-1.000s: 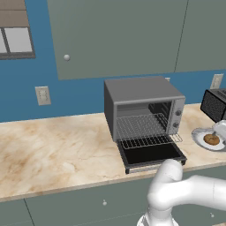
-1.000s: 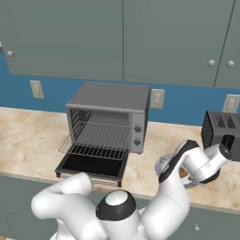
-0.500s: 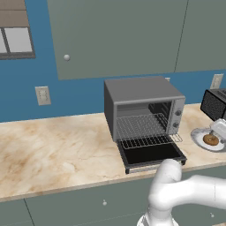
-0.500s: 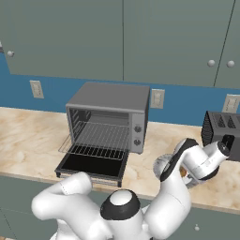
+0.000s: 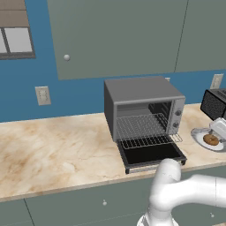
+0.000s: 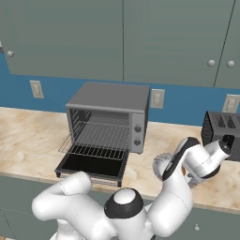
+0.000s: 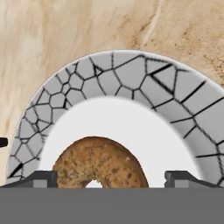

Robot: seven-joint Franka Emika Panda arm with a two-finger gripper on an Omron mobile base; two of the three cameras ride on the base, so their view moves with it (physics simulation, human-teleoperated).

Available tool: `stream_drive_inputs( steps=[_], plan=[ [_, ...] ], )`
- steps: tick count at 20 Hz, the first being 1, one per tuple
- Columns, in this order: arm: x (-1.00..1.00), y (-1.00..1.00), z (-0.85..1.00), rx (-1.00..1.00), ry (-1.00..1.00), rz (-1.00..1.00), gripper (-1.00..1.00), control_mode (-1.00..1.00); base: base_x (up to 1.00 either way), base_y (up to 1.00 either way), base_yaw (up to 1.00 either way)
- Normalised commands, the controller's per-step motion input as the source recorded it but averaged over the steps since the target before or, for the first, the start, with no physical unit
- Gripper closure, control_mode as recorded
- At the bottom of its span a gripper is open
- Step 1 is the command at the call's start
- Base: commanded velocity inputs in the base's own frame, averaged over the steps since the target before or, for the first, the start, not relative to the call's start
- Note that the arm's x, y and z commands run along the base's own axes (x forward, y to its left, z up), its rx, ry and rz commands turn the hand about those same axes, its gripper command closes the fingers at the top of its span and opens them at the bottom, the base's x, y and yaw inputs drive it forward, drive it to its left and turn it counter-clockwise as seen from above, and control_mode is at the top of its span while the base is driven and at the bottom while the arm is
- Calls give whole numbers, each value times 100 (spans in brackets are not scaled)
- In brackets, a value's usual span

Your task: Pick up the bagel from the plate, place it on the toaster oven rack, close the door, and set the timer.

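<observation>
The golden-brown bagel (image 7: 98, 162) lies on the round pale plate (image 7: 131, 78), which has a cracked-pattern grey rim. My gripper (image 7: 109, 178) hangs just above it, open, with one dark fingertip (image 7: 41, 178) on either side of the bagel, the right one clearly apart from it. From the left base the bagel (image 5: 211, 139) and plate (image 5: 199, 134) sit at the counter's right end under my hand (image 5: 219, 128). The grey toaster oven (image 5: 141, 103) stands with its door (image 5: 150, 154) folded down flat and its wire rack (image 5: 148, 141) drawn partly out.
A black toaster (image 5: 215, 103) stands right behind the plate, close to my hand. My arm (image 6: 187, 161) covers most of the plate (image 6: 161, 164) from the right base. The oven's knob panel (image 6: 137, 133) faces front. Bare marble counter (image 5: 53, 150) stretches left of the oven.
My hand has risen a little. The bagel has shifted slightly left with the plate; the oven, door and rack have not moved.
</observation>
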Motion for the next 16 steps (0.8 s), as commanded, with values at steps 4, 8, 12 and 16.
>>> stream_drive_inputs(
  steps=[4,8,12,16],
  plan=[
    [-5,1,0,0,0,0,-100,-100,0,0,0],
    [-4,8,11,0,0,0,-100,-100,0,0,0],
    [-5,17,7,0,0,0,-100,-100,0,0,0],
    [-8,23,4,0,0,0,-100,-100,0,0,0]
  ],
)
